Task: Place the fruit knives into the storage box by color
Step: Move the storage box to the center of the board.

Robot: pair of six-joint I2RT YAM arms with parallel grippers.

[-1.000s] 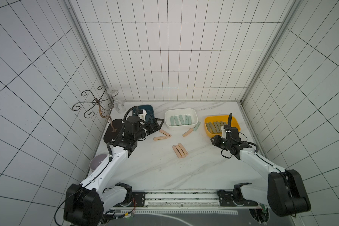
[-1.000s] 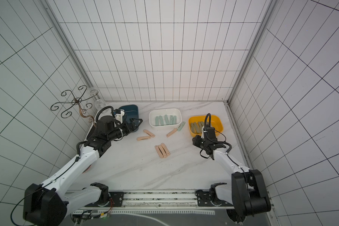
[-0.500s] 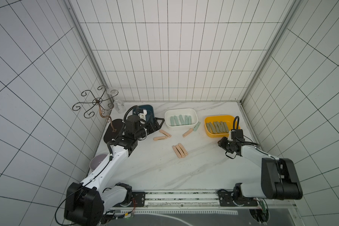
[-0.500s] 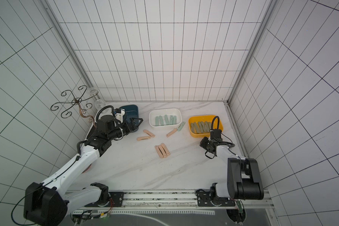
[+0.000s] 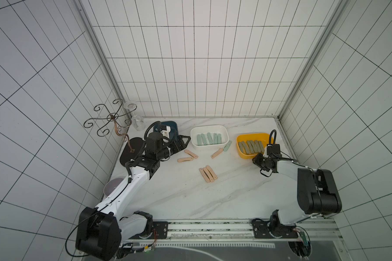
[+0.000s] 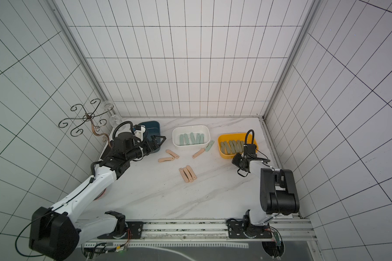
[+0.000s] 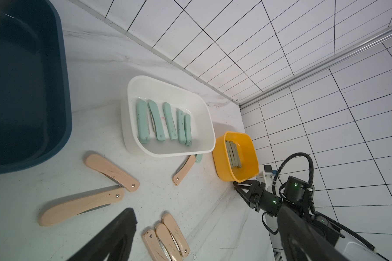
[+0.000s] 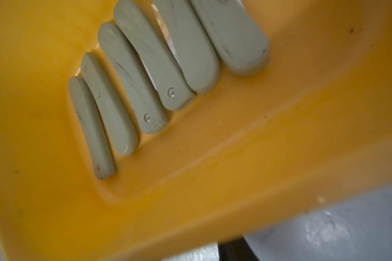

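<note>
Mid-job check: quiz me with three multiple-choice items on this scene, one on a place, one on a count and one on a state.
1. Where is the stray mint knife?
A. on the table, just outside the white box
B. inside the white box
C. under the white box

2. How many peach knives lie on the table?
A. three
B. nine
C. six

3. The left gripper is:
A. shut on a peach knife
B. open and empty
C. shut on a mint knife

Key:
1 A: it lies on the marble beside the box wall, next to a peach knife.
2 C: two lie near the left gripper, one by the white box and three side by side.
3 B: its jaws stand apart with nothing between them.
</note>
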